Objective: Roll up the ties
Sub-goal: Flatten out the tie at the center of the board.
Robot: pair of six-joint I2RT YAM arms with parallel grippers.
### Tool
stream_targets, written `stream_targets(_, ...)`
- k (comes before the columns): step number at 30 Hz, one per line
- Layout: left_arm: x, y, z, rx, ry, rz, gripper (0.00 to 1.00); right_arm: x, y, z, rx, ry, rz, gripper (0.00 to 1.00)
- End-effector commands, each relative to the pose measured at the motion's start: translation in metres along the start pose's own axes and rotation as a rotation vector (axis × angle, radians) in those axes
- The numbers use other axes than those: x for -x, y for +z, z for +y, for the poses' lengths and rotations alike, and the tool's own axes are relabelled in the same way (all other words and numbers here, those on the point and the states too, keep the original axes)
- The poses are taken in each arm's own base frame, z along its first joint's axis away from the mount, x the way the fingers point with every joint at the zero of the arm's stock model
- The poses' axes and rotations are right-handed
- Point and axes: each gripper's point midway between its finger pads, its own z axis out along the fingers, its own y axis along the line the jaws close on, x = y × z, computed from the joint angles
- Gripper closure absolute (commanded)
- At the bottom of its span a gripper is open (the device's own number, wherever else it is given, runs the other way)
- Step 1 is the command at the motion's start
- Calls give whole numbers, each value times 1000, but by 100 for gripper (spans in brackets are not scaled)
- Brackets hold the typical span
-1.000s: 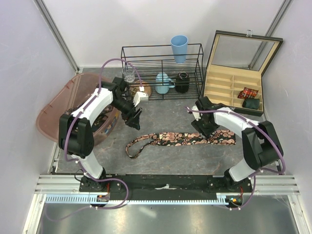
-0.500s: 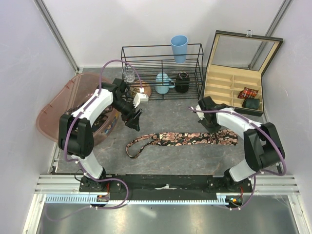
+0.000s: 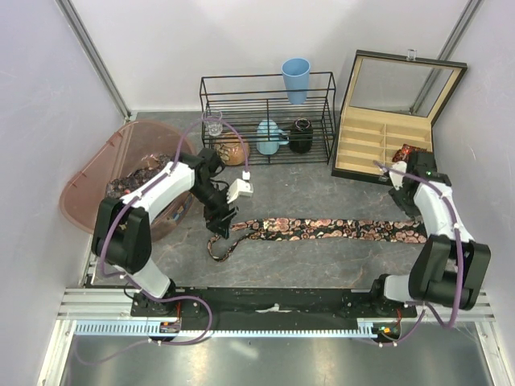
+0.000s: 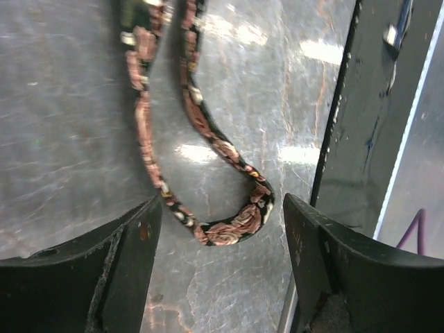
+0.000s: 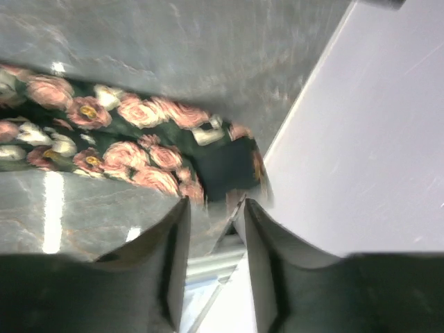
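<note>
The right arm has swung outward, pulling the tie (image 3: pixel 322 228) straight along the counter (image 3: pixel 322 189), wide end near the box (image 3: pixel 378 137). Left tool (image 4: pixel 222 205) gapes wide over the looped narrow end, farthest from the box; right tool (image 5: pixel 211 208) is narrowly parted, gripping nothing. Laying-out looks done; next, pinch one end and start coiling.

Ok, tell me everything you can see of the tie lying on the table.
The tie is dark fabric printed with pink and tan roses. It lies flat, stretched across the grey table, wide end at the right, narrow end curled into a loop at the left. The open left gripper hangs over that loop.
</note>
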Motion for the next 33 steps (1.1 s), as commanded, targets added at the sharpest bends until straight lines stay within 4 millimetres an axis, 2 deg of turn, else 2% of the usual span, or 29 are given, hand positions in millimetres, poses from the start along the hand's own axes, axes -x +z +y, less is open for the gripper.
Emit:
stream_targets(1,-9,4,-14,6,137,43,23,30,-20,-24,85,-3,-106,35)
stream_targets(3,-8,7,-17,-2,143,41,23,42,-30,-2,221,-24,-181,26)
stream_targets(5,-4,7,-16,-5,130,26,23,49,-34,21,292,-77,-180,25)
stream_targets(8,0,10,-15,-18,112,17,24,62,-34,62,386,-126,-180,27)
stream_targets(9,0,10,-14,-20,106,19,24,66,-36,74,418,-106,-178,30)
stream_targets(10,0,11,-13,-18,103,19,24,71,-38,95,457,-145,-180,31)
stream_targets(11,-1,11,-13,-17,98,22,24,74,-38,103,472,-145,-180,33)
stream_targets(12,0,11,-12,-12,99,22,25,80,-43,121,495,-187,-188,36)
stream_targets(15,-1,11,-9,-2,95,28,25,83,-35,143,514,-214,-179,41)
stream_targets(19,0,12,-8,2,83,29,25,74,-17,162,521,-255,-126,47)
stream_targets(22,0,13,-5,7,65,30,26,70,-2,163,471,-276,-103,51)
stream_targets(26,-3,13,-6,9,59,39,26,54,4,146,374,-330,-56,57)
stream_targets(29,-6,15,-6,4,52,48,29,37,6,128,295,-375,-29,58)
stream_targets(32,-7,16,-8,3,56,46,32,15,15,94,237,-316,27,60)
stream_targets(33,-10,17,-9,0,56,52,33,15,15,84,215,-301,28,60)
